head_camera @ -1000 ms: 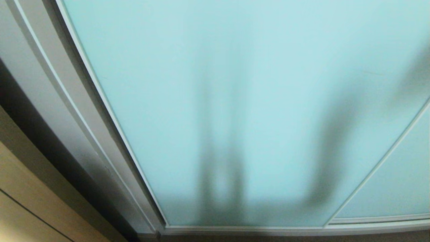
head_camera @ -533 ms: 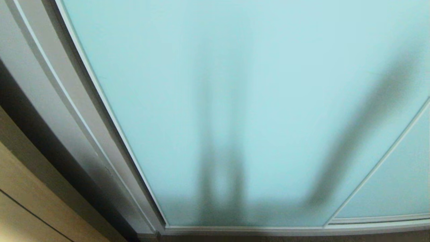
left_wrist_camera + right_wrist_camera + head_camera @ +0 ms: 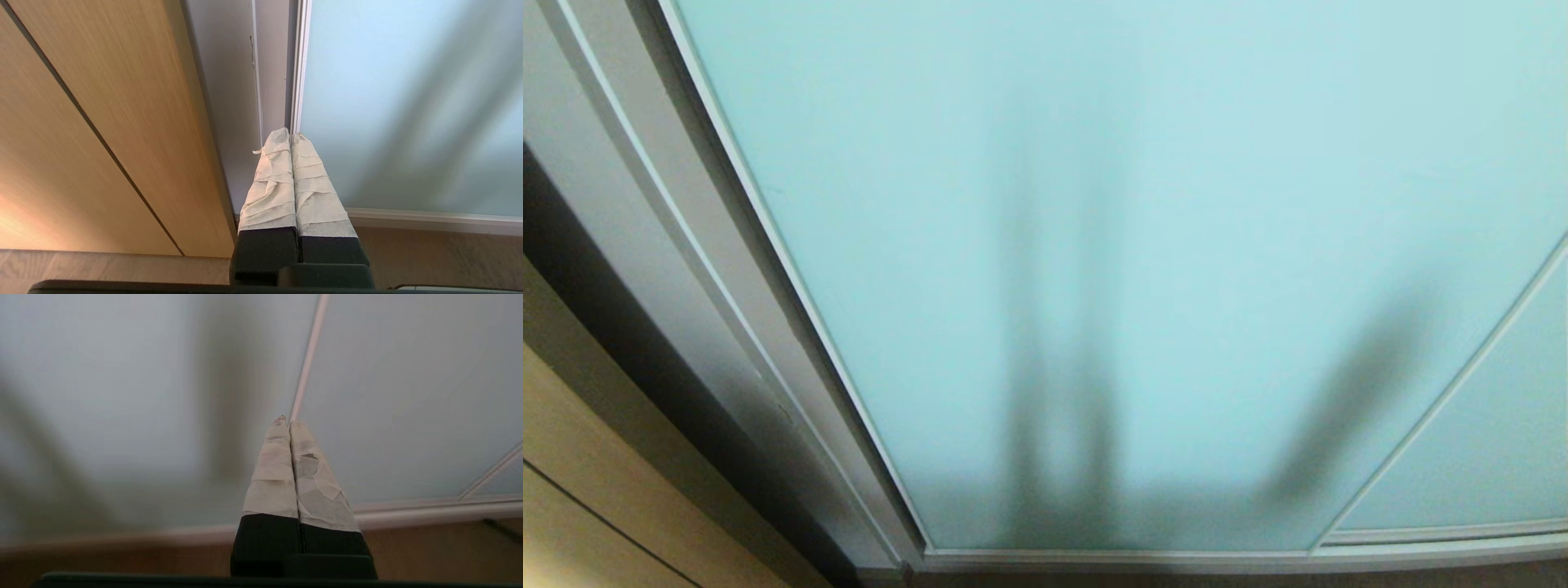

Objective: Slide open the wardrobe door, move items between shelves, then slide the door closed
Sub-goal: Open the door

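Both your grippers, left [image 3: 291, 136] and right [image 3: 288, 421], are pinched closed and empty near the door [image 3: 1143, 245]; closed fingertips could skid across its smooth glass.

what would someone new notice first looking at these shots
The frosted pale blue sliding door fills nearly the whole head view, shut, with long dark shadows across its lower part. At its left edge runs a grey-white frame, with a wood-grain panel beyond it. In each wrist view a gripper with tape-wrapped fingers pressed together points at the door: the left gripper near the frame, the right gripper before the glass.
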`<state>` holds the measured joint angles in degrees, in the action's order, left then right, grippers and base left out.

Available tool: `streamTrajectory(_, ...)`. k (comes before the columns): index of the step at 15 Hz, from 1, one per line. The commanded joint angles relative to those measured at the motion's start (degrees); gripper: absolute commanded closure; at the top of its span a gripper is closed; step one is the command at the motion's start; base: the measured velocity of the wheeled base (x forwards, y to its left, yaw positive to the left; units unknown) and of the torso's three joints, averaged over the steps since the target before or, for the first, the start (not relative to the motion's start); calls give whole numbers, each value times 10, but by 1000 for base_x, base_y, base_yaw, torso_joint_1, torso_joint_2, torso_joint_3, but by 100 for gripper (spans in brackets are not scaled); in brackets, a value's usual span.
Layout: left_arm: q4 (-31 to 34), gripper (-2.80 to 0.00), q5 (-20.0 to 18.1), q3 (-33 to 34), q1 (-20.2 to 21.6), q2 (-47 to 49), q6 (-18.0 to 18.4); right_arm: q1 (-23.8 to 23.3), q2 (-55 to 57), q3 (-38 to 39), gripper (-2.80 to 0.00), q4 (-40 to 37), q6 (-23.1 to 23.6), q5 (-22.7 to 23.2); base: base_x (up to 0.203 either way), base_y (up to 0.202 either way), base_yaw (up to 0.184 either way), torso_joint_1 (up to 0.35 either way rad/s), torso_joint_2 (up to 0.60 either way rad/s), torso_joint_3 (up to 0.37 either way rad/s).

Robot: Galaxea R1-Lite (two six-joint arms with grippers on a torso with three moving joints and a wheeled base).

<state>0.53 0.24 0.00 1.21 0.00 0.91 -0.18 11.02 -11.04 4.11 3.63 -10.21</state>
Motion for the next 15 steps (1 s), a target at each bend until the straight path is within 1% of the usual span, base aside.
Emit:
streamTrajectory(1, 0, 0, 0, 1, 0, 1, 0, -1, -101, 44, 0, -38, 3, 18, 0, 0, 0, 0, 0, 0)
streamTrajectory(3, 0, 0, 0, 1, 0, 1, 0, 0, -113, 92, 0, -28, -3, 45, 0, 0, 0, 0, 0, 0)
streamTrajectory(5, 0, 0, 0, 1, 0, 1, 0, 1, -112, 108, 0, -33, -10, 92, 0, 0, 0, 0, 0, 0)
streamTrajectory(6, 0, 0, 0, 1, 0, 1, 0, 1, -111, 111, 0, -42, -6, 103, 0, 0, 0, 0, 0, 0)
streamTrajectory(8, 0, 0, 0, 1, 0, 1, 0, 1, -111, 109, 0, -44, -6, 104, 0, 0, 0, 0, 0, 0)
streamTrajectory(10, 0, 0, 0, 1, 0, 1, 0, 1, -111, 110, 0, -40, -16, 105, 0, 0, 0, 0, 0, 0)
streamTrajectory(15, 0, 0, 0, 1, 0, 1, 0, 1, -111, 110, 0, -40, -16, 105, 0, 0, 0, 0, 0, 0)
